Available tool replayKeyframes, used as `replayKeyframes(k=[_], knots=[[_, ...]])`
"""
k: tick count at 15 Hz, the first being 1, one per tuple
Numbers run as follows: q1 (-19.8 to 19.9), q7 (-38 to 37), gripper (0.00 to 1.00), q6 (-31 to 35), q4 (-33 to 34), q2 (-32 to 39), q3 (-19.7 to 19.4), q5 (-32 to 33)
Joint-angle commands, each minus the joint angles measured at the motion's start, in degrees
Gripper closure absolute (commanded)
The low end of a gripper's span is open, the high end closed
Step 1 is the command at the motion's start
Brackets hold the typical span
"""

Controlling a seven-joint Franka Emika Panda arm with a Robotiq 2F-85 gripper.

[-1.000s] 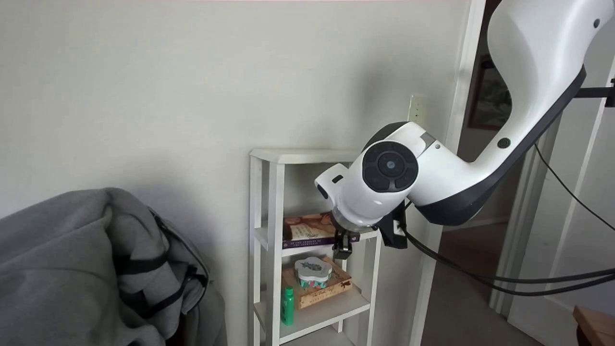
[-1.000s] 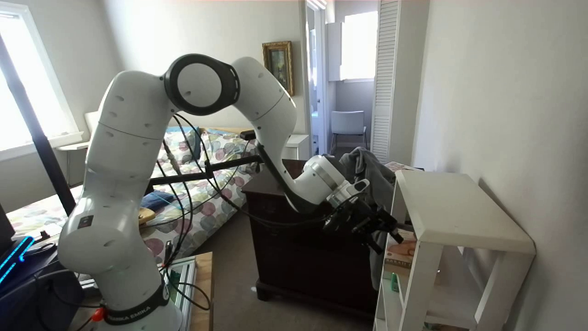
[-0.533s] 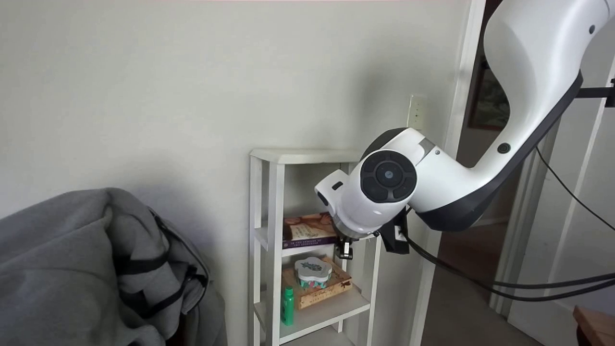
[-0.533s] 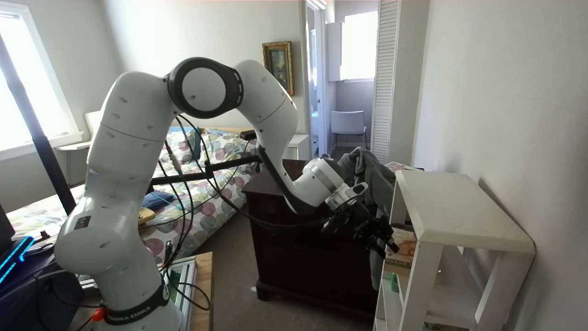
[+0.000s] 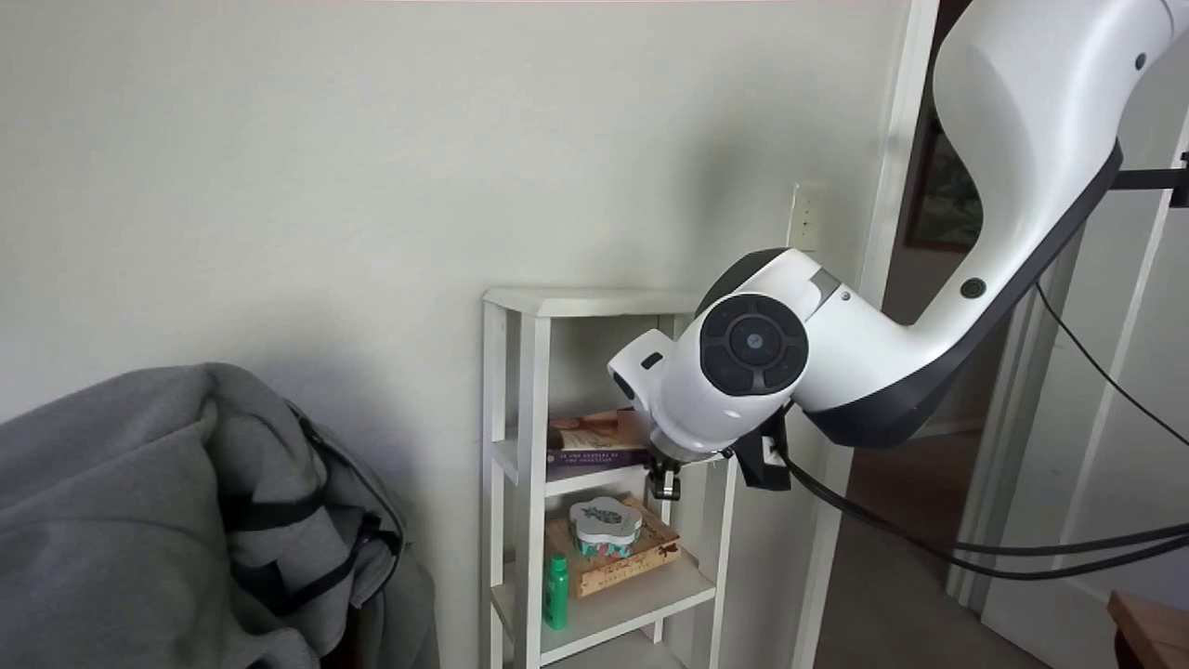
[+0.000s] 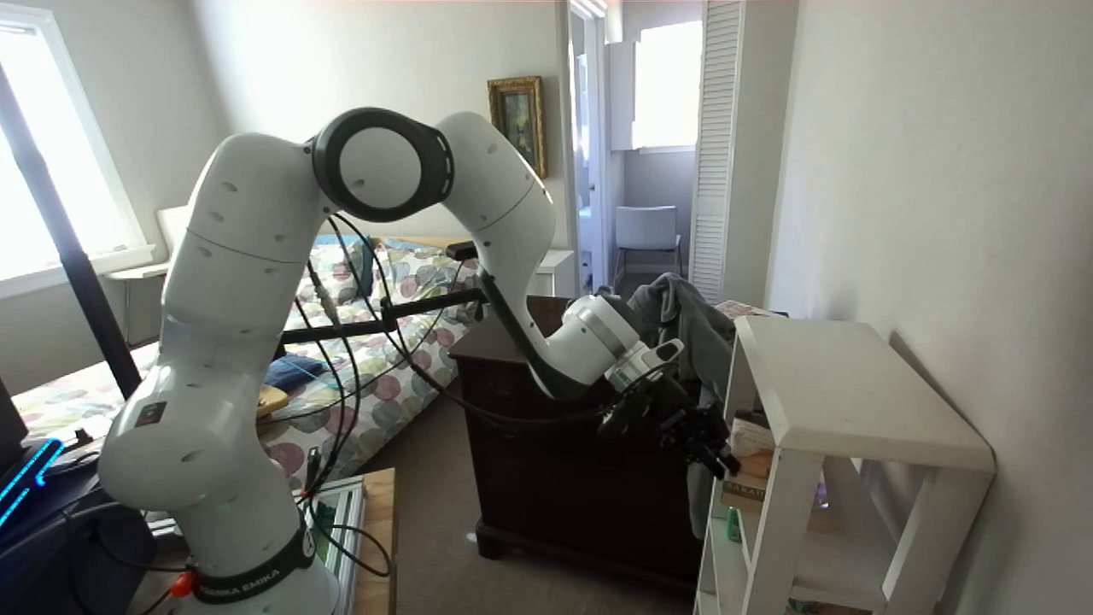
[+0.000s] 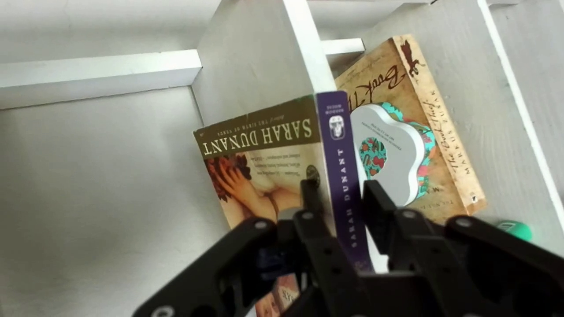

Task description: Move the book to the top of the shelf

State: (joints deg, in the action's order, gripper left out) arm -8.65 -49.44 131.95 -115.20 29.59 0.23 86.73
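In the wrist view the hand [image 7: 341, 189] is clamped on the spine edge of the book [image 7: 273, 171], one of its fingers [image 7: 311, 198] over the cover and the other just past the purple spine. The book (its author's name, Sarah Dunant, reads upside down there) is in the tier directly beneath the top of the shelf [image 6: 871, 389], cover up and spine outward, a little askew to the front edge; whether its underside rests fully on the tier I cannot tell. One tier lower, toward three o'clock of the book, a tan book [image 7: 435, 110] lies flat and carries a scalloped tin [image 7: 396, 158] with a white lid. A green bottle [image 5: 555, 595] stands upright on that lower tier, at seven o'clock of the tin in an exterior view. There, grey cloth [image 5: 139, 520] is heaped at nine o'clock of the shelf, and the arm [image 5: 864, 344] slants down to the hand from between one and two o'clock.
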Motion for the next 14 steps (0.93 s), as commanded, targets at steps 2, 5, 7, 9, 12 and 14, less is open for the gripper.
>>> replayKeyframes(k=[2,5,7,9,12,14], knots=[[1.81,0.01,0.9,0.41,-0.97,-1.88,2.07,0.55],[2.86,1.5,0.9,1.53,-3.03,-5.01,3.13,-1.5],[3.71,2.37,0.9,3.27,-4.8,-7.27,3.81,-2.66],[4.56,2.83,0.9,5.48,-6.08,-8.85,4.2,-3.76],[5.51,3.6,0.9,8.93,-7.38,-10.41,4.27,-6.21],[6.09,4.4,0.9,12.08,-8.19,-11.42,4.25,-8.56]])
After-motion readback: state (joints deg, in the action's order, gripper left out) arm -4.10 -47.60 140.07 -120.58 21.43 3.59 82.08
